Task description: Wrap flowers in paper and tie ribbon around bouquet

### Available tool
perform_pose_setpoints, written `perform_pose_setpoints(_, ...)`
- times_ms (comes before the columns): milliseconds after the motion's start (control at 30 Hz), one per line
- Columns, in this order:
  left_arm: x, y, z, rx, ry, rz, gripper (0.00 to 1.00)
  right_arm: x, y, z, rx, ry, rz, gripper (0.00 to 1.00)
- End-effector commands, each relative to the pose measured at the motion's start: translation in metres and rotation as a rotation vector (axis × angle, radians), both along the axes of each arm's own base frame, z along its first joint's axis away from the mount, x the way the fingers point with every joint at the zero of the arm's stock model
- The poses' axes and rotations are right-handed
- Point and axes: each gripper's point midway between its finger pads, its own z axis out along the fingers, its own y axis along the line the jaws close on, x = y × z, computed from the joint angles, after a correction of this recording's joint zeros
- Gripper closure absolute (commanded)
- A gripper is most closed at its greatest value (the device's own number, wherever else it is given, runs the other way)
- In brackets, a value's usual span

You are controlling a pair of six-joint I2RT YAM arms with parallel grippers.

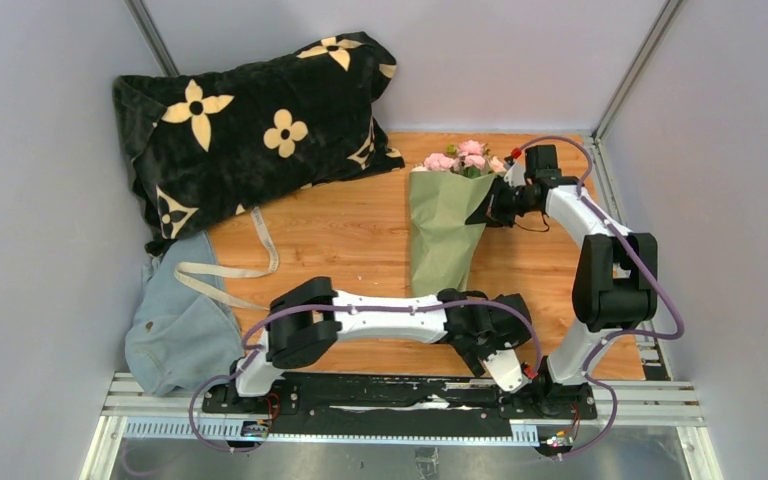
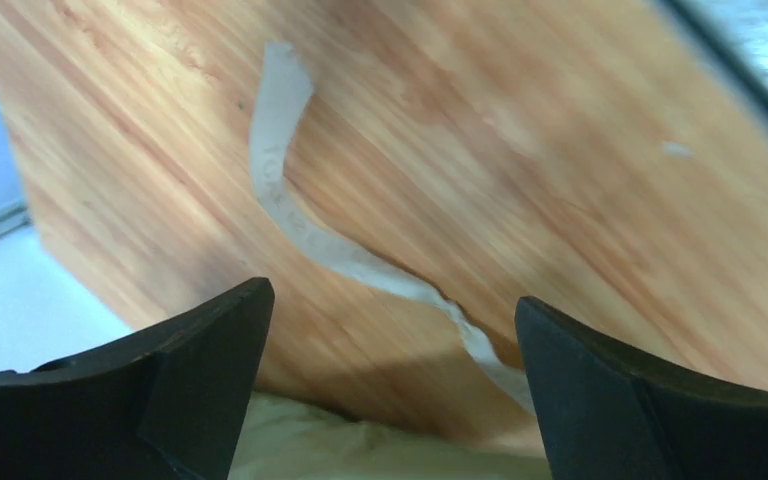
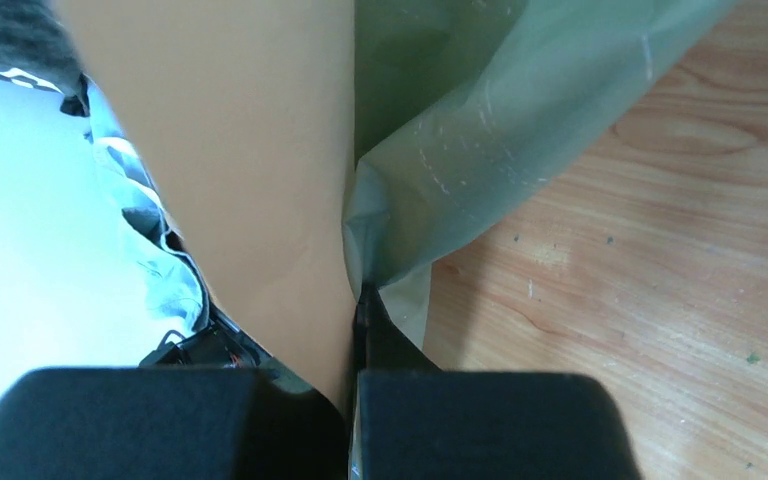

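Left fingers (image 2: pixel 190 390) spread wide over blurred ribbon (image 2: pixel 272 150). Right fingers (image 3: pixel 480 420) clenched on paper (image 3: pixel 460 120); flowers (image 1: pixel 465 155) mostly hidden inside.

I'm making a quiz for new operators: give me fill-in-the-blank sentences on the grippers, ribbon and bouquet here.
1. The right gripper is ___ on the paper.
2. The left gripper holds nothing; it is ___.
3. In the top view the ribbon lies to the ___ of the bouquet.
Missing words: shut; open; left.
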Motion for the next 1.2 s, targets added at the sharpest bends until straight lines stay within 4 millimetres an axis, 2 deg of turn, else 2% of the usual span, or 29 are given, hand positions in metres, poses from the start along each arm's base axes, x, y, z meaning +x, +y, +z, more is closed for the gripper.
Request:
perform_pose_setpoints(0,-0.081,0.092,0.039,0.257,0.401,0.067,0.00,-0.023,0.012,0.002,-0.005,0.012,0.048,1.00)
perform_pose_setpoints(67,-0.088,0.123,0.046,0.317,0.431,0.113,0.00,-0.028,0.018,0.001,-0.005,0.012,0.058,1.00)
perform_pose_setpoints(100,-0.089,0.146,0.044,0.377,0.440,0.146,0.01,-0.030,0.020,0.000,-0.006,0.012,0.062,1.00)
perform_pose_setpoints(167,-0.089,0.182,0.048,0.440,0.485,0.211,0.06,-0.034,0.025,0.000,-0.012,0.010,0.073,1.00)
perform_pose_setpoints(233,-0.085,0.211,0.056,0.433,0.536,0.279,0.11,-0.036,0.029,0.000,-0.021,0.004,0.079,1.00)
perform_pose_setpoints(333,-0.066,0.238,0.070,0.372,0.544,0.394,0.19,-0.036,0.033,0.000,-0.049,-0.016,0.084,1.00)
perform_pose_setpoints(433,-0.036,0.268,0.078,0.313,0.525,0.506,0.26,-0.039,0.041,0.000,-0.045,-0.016,0.099,1.00)
perform_pose_setpoints(533,-0.004,0.298,0.066,0.223,0.556,0.616,0.18,-0.045,0.050,0.002,-0.039,-0.018,0.117,1.00)
perform_pose_setpoints(633,0.027,0.327,0.026,0.131,0.525,0.744,0.06,-0.050,0.056,0.006,-0.014,-0.020,0.123,1.00)
perform_pose_setpoints(700,0.042,0.325,0.005,0.068,0.491,0.794,0.04,-0.051,0.057,0.008,-0.015,-0.027,0.126,1.00)
perform_pose_setpoints(733,0.039,0.327,-0.009,0.077,0.505,0.816,0.04,-0.052,0.057,0.008,-0.018,-0.026,0.126,1.00)
perform_pose_setpoints(800,0.035,0.318,-0.024,0.081,0.577,0.855,0.07,-0.053,0.057,0.008,-0.018,-0.024,0.127,1.00)
perform_pose_setpoints(900,0.045,0.311,-0.046,0.100,0.597,0.943,0.15,-0.058,0.059,0.009,-0.019,-0.024,0.133,1.00)
perform_pose_setpoints(967,0.053,0.307,-0.057,0.099,0.596,0.980,0.24,-0.062,0.059,0.008,-0.023,-0.025,0.134,1.00)
perform_pose_setpoints(1133,0.048,0.286,-0.067,0.096,0.715,1.002,0.75,-0.073,0.056,0.008,-0.025,-0.029,0.135,1.00)
perform_pose_setpoints(1167,0.051,0.279,-0.067,0.082,0.726,1.002,0.92,-0.075,0.055,0.007,-0.024,-0.028,0.134,1.00)
